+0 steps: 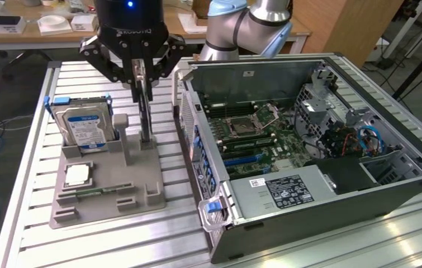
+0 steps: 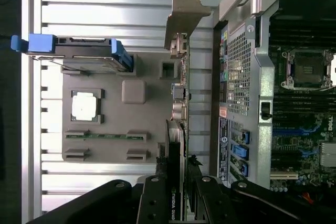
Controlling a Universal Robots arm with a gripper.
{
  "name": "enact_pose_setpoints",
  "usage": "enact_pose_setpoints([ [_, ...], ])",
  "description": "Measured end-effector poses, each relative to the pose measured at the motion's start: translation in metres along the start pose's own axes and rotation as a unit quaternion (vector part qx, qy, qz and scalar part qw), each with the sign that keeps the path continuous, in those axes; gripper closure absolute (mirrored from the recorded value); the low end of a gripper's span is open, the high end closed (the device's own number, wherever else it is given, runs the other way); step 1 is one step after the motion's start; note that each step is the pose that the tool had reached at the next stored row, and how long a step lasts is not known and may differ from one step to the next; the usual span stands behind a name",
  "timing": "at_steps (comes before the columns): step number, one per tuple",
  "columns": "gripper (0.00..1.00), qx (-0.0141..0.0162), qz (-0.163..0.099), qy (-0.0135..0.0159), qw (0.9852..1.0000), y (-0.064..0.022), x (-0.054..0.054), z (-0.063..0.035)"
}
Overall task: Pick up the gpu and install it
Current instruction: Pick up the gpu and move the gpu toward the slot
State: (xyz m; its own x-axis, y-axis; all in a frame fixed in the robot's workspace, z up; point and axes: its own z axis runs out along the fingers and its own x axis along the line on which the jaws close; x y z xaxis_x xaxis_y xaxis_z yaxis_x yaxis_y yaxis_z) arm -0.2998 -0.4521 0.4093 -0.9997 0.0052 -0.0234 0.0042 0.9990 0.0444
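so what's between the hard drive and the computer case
The graphics card, standing on edge, and a grey holder post; the exterior view shows both.

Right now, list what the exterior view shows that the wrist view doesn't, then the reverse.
Exterior view adds: the arm's elbow, the case's labelled power supply, blue cables. Wrist view adds: the silvery bracket of the gpu seen end-on, the case's rear ports. Both: the gripper closed on the upright gpu, the hard drive, the processor chip, the grey holder, the motherboard socket.
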Motion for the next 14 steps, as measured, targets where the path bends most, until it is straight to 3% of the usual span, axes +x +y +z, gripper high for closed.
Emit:
enact_pose_setpoints([
  [4, 0.74, 0.0000, 0.000, 0.0001, 1.0000, 0.0001, -0.007, 0.0001],
  [14, 0.74, 0.0001, 0.000, 0.0001, 1.0000, 0.0001, -0.036, 0.0010],
])
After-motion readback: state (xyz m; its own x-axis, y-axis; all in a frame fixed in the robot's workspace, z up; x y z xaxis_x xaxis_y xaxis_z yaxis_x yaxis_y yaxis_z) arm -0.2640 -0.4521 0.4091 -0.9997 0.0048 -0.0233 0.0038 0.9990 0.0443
